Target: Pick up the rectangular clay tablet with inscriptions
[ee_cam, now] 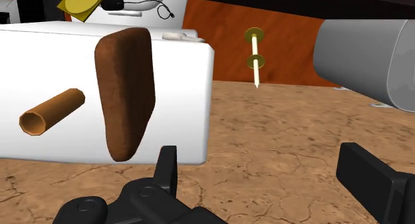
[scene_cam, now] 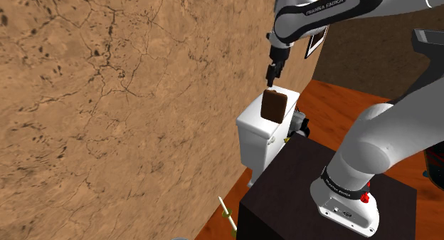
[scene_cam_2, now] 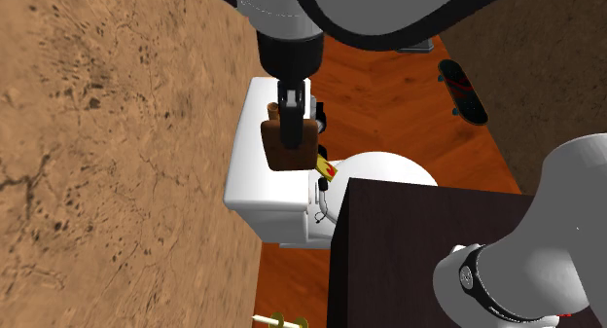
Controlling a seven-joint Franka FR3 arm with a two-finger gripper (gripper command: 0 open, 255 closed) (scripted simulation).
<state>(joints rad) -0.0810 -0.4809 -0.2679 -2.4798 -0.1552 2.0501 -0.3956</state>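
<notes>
Open gripper (scene_cam: 271, 80) above the brown tablet (scene_cam: 274, 105) on a white toilet tank (scene_cam: 250, 132)

The gripper's two fingers stand spread apart with nothing between them; in the shoulder view the tablet sits at six o'clock just below it, on the tank's lid; in the second exterior view a brown tube (scene_cam_2: 274, 110) lies at eleven o'clock of the tablet on the same lid; a yellow card (scene_cam_2: 326, 167) shows at four o'clock; in the shoulder view the dark stand (scene_cam: 292, 192) lies at five o'clock of the tank.
</notes>
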